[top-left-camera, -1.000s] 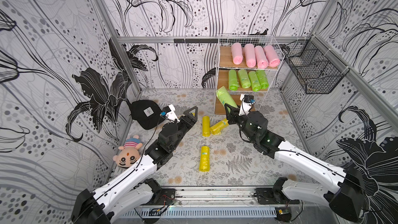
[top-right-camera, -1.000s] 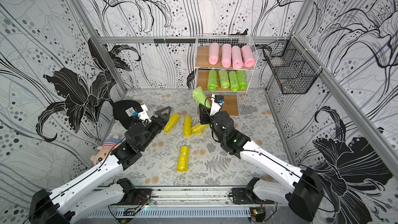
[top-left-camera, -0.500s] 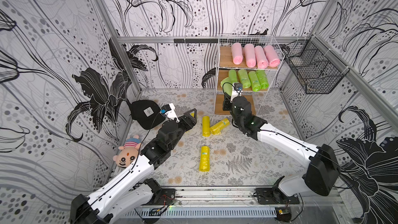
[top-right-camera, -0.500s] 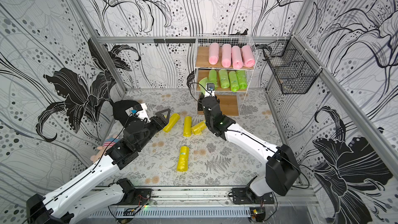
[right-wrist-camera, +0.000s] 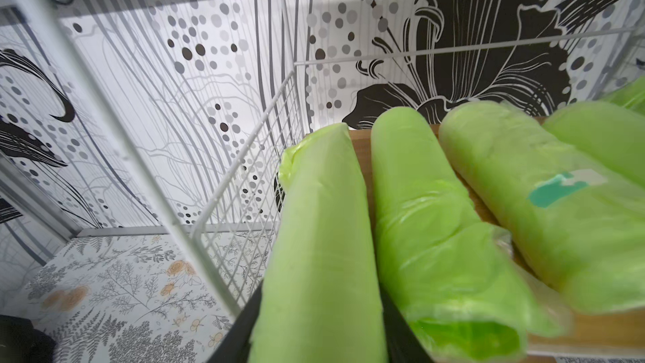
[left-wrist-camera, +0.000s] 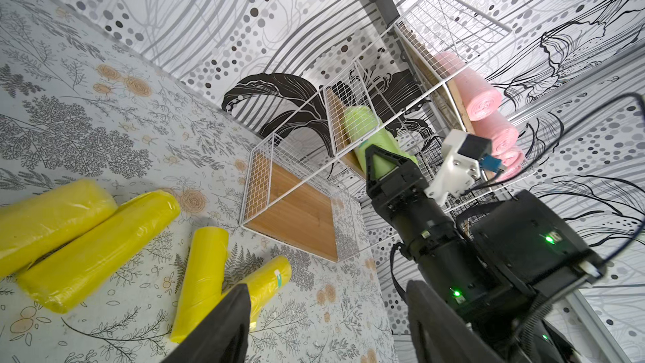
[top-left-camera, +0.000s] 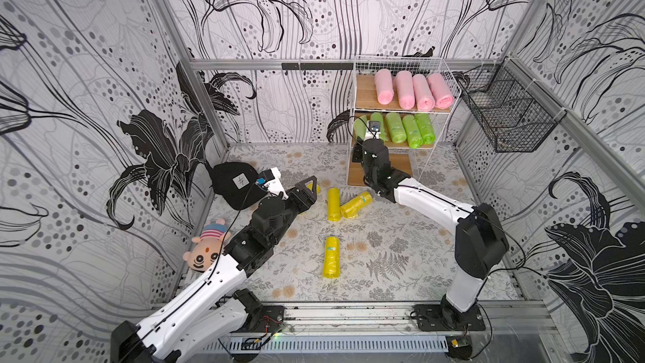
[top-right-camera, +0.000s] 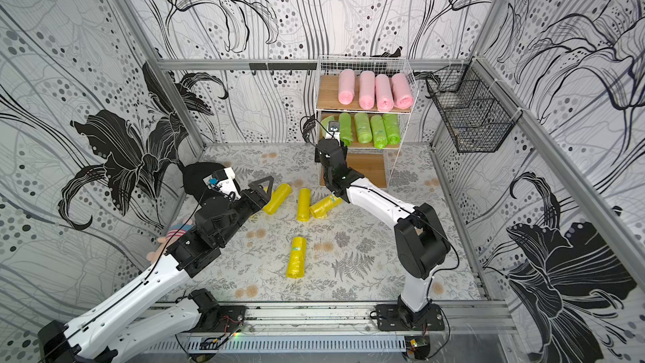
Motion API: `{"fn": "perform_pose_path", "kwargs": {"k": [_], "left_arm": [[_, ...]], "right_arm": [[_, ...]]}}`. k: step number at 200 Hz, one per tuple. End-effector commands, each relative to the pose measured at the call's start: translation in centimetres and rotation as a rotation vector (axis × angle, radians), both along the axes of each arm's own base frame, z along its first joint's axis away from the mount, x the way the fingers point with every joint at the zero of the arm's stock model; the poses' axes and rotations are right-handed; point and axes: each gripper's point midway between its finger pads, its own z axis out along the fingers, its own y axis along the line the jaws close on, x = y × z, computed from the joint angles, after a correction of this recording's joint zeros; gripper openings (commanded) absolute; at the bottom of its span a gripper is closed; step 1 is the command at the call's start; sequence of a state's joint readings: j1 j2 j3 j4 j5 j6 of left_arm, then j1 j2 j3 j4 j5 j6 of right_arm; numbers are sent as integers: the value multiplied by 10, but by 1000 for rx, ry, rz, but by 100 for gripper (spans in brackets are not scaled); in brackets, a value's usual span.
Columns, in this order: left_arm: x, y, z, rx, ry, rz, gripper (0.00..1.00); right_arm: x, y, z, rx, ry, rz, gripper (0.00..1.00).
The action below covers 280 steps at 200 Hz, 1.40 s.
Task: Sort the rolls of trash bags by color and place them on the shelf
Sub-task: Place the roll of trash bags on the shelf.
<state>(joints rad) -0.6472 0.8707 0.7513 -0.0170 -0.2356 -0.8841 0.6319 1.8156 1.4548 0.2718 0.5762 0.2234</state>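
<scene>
Now; right tool (right-wrist-camera: pixel 319 336) clasps green roll (right-wrist-camera: pixel 314 221); inside shelf (right-wrist-camera: pixel 241 183) middle tier

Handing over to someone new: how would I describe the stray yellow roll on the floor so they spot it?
Find the tall white wire shelf at the back; yellow rolls lie on the floral floor in front of it. Unlike the others bunched near the shelf, the stray yellow roll lies alone, well apart and nearest the front rail.
</scene>
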Motion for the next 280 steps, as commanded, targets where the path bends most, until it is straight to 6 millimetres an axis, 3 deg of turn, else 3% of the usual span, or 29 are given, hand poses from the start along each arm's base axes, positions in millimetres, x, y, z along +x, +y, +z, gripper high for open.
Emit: {"fn": "perform_pose_path", "kwargs": {"k": [1,66,129,211,280], "left_arm": [[-2,5,11,8,-25,10,73],[-3,6,10,6,-25,7,73],[-4,6,9,8,-22,4,74],[-4,4,7,6,-18,-2,74],[-4,1,4,-3,-8,-17,74]], "right_arm": [[14,2,24,59,-67,-10,43],[41,-5,6,26,-32,-67,52],[47,-5,-3,12,-9,-64,67],[18,-3,6,109,11,41,81],[-7,-5,11,178,38,105,86]]}}
